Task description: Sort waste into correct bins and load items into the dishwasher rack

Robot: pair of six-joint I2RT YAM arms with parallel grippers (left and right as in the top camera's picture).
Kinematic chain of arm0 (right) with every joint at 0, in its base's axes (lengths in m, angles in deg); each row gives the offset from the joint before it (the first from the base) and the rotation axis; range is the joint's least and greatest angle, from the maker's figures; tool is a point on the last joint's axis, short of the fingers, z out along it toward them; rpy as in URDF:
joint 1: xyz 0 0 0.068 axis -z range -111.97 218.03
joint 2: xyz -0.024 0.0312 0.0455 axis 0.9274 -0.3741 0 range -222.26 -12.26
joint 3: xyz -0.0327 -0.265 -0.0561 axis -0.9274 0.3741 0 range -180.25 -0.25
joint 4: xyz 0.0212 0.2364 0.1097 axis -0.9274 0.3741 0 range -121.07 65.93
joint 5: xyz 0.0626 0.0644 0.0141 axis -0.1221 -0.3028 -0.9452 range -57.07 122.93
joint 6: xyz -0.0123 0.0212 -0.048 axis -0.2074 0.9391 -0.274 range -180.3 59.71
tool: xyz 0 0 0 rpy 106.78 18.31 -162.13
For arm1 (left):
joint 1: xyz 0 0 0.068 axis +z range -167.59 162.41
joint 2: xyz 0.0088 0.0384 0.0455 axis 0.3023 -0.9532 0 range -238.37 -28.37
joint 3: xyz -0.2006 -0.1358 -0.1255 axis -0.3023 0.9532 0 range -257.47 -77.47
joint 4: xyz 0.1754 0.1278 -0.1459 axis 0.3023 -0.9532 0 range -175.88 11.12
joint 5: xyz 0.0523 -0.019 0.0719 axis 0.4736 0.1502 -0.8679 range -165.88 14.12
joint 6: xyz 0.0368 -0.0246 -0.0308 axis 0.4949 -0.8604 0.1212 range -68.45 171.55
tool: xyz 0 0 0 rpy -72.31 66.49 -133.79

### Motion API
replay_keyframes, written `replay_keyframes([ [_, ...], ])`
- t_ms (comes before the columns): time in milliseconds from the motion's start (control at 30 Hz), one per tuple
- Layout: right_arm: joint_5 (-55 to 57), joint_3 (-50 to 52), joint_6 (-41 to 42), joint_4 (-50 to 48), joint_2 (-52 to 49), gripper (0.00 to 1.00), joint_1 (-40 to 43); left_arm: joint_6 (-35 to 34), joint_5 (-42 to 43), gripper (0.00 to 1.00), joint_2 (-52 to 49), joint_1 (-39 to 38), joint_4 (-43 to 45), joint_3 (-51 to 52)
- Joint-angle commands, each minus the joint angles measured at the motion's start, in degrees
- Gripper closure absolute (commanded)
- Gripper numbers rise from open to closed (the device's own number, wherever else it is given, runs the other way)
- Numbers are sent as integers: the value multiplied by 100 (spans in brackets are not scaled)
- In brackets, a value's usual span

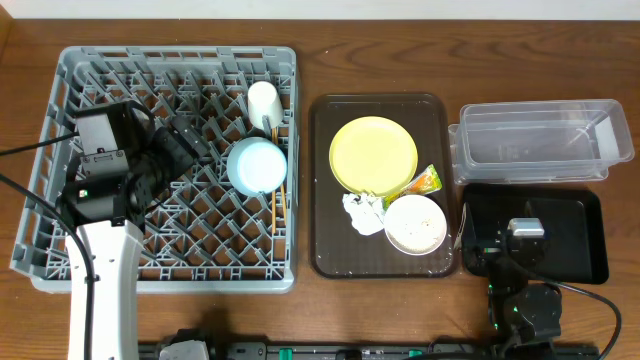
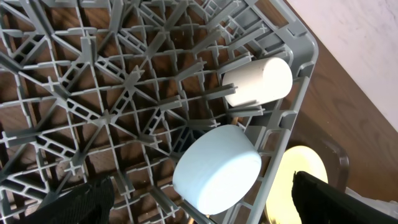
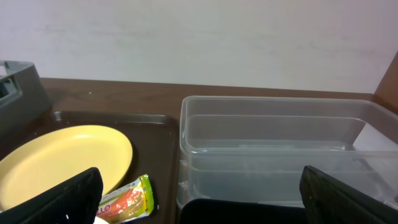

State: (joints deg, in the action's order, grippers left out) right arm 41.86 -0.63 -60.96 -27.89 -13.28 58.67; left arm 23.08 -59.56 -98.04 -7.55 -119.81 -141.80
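Observation:
The grey dishwasher rack [image 1: 60, 150] holds a white cup [image 1: 263, 103] on its side, an upturned light blue bowl [image 1: 256, 165] and two chopsticks [image 1: 277, 207]. My left gripper [image 1: 195, 140] is open and empty above the rack, left of the bowl [image 2: 216, 168] and cup [image 2: 258, 82]. The yellow plate [image 1: 373, 152], snack wrapper [image 1: 427, 181], crumpled tissue [image 1: 364, 213] and white bowl [image 1: 415, 223] lie on the brown tray. My right gripper [image 3: 199, 186] is open and empty over the black tray [image 1: 575, 240], facing the clear tub [image 3: 273, 149]. I can make out crumbs in the white bowl.
The brown serving tray [image 1: 325, 180] sits between the rack and the bins. The clear tub [image 1: 540, 140] stands behind the black tray at the right. The plate [image 3: 62, 158] and wrapper [image 3: 127, 199] show left of the right gripper. A pale wall stands behind the table.

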Motion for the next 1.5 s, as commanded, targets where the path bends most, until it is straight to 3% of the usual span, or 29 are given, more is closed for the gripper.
replay_keyframes([
  [0,22,7,-26,9,13,1,39,37,-55,7,-11,-11,-20,-76],
  [867,22,9,-26,9,13,1,39,13,-44,7,-11,-13,101,-76],
  [900,22,9,-26,9,13,1,39,15,-44,1,-11,-11,136,-76],
  [967,22,9,-26,9,13,1,39,11,-33,2,-15,-11,264,-76],
  [1100,22,7,-26,9,13,1,39,-188,745,1,-35,-61,382,-70],
  [1133,22,7,-26,9,13,1,39,-170,1268,3,-37,-122,391,-61],
  [1167,22,7,-26,9,13,1,39,-149,1755,14,-44,-229,407,-61],
  [1233,22,7,-24,9,13,1,39,94,2378,51,-33,-643,629,-66],
  [1333,22,9,-24,9,13,1,39,-297,1687,58,-26,-1436,765,-85],
  [1467,22,7,-26,9,13,1,39,-743,-92,55,-101,-2959,1047,-105],
])
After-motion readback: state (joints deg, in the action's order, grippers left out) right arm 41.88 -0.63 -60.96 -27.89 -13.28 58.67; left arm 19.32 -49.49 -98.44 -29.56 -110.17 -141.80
